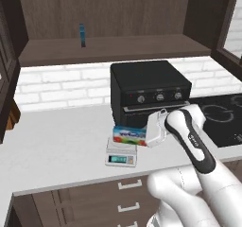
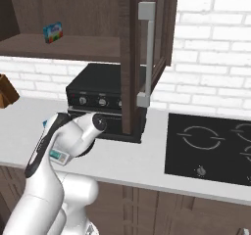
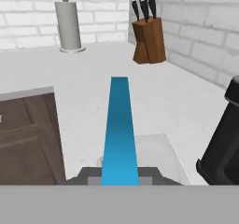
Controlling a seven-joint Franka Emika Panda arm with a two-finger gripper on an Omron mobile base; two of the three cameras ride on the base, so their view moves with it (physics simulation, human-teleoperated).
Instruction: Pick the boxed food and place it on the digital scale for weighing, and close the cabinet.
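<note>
Holding the boxed food right over the digital scale, my end effector is clamped tight on it from the side, jaws closed as far as they go on the box. From the left base view the blue box with its colourful label sits just above the platform; I cannot tell whether it touches the platform. The scale's teal display glows on its front, facing the table edge. In the hand view the box runs as a narrow blue strip straight ahead of the camera, with the pale scale platform below it. Beyond that I see a knife block against the brick wall and a paper-towel holder standing further along the table. Behind the scale stands the black toaster oven. The cabinet is open, its door swung out with the long silver handle facing me. A thin blue item stands upright on the shelf inside.
</note>
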